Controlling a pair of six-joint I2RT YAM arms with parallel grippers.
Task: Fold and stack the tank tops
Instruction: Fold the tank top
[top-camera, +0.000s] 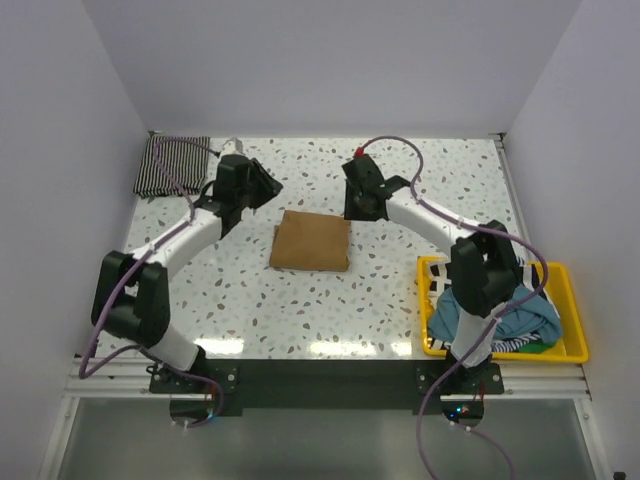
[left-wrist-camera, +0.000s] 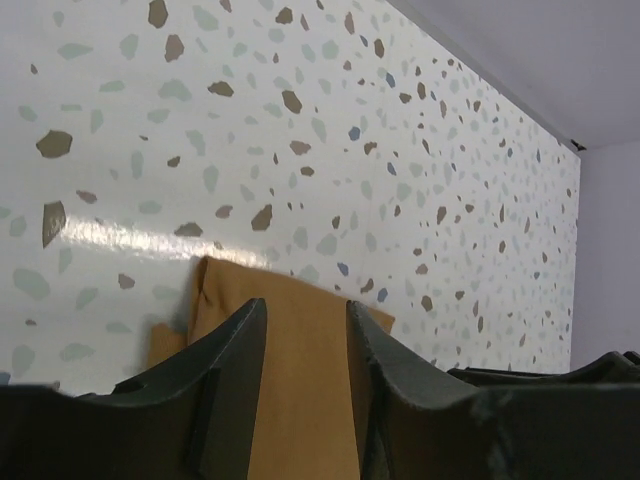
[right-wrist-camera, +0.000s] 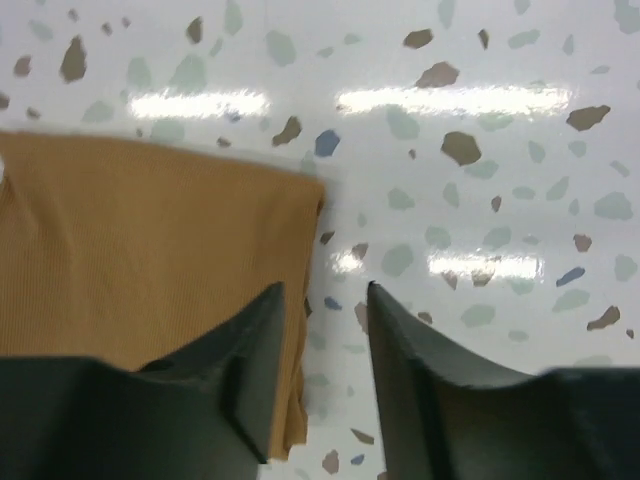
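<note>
Tan tank top (top-camera: 311, 241), folded flat

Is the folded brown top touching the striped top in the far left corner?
Apart. The top view shows the brown top and the striped top separated by a stretch of table.

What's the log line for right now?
left hand: open, empty; right hand: open, empty; tan tank top: folded, centre; striped tank top: far-left corner

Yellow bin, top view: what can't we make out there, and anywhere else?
Top view: the right arm covers part of the clothes heap in the yellow plastic bin; tops there uncountable.
Top view: black-and-white striped cloth top, far left corner, too small to tell its folds.
Left wrist view: folded tan-brown cloth top cut off by the fingers and bottom edge.
</note>
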